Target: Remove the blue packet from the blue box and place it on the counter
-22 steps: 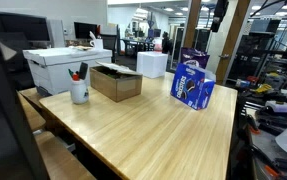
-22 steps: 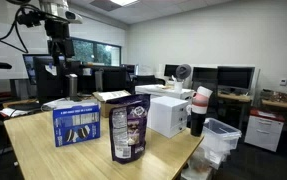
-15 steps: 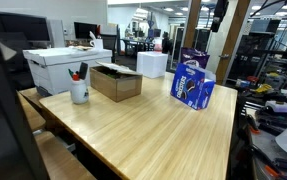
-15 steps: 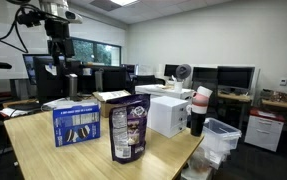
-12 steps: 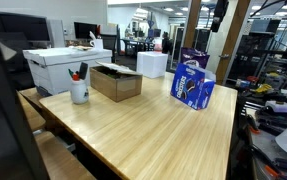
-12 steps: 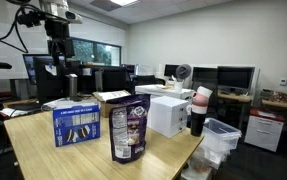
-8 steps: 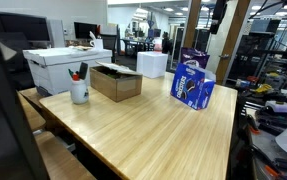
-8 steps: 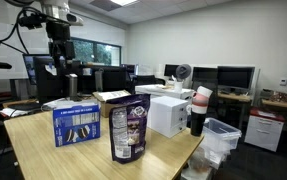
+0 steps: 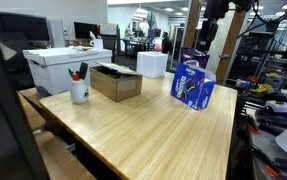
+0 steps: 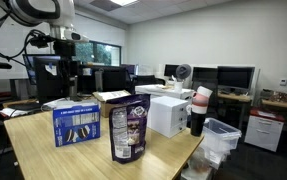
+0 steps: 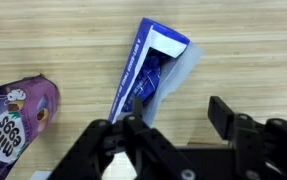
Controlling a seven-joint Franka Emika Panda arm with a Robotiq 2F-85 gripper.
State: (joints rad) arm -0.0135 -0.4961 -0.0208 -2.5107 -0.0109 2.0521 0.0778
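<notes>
The blue box (image 9: 193, 86) stands on the counter (image 9: 148, 135) near its far edge; it also shows in an exterior view (image 10: 76, 125). In the wrist view the blue box (image 11: 133, 70) is seen from above, its top open with a pale flap. A glossy blue packet (image 11: 151, 76) sits inside it. My gripper (image 11: 178, 120) is open and empty, hanging above the box and a little to one side of the opening. It shows high above the box in both exterior views (image 9: 204, 42) (image 10: 69, 66).
A purple egg-print bag (image 10: 129, 128) stands next to the blue box, also in the wrist view (image 11: 18, 115). A brown cardboard box (image 9: 116, 82), a white cup with pens (image 9: 79, 91) and white boxes (image 9: 66, 66) stand on the counter.
The arm has come lower over the blue box; the gripper now shows at the top of the exterior view. The box and the bag have not moved.
</notes>
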